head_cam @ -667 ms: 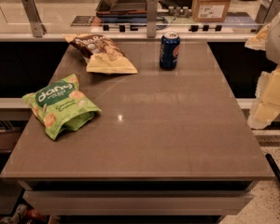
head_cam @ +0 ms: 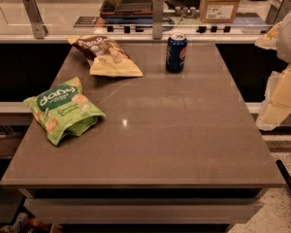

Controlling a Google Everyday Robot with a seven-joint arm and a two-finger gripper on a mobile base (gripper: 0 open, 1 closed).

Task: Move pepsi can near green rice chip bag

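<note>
Across the grey tabletop (head_cam: 184, 144): green rice chip bag (head_cam: 63, 110) lying flat at frame left; gripper (head_cam: 277, 101) off the right edge, fully open; pepsi can (head_cam: 176, 52) upright at upper centre, up-left of the gripper, well apart from both.

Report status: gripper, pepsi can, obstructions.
Gripper at right, beyond table edge. Pepsi can upright at back, untouched. Green rice chip bag at left edge. Brown-and-cream snack bag back left, beside route.
</note>
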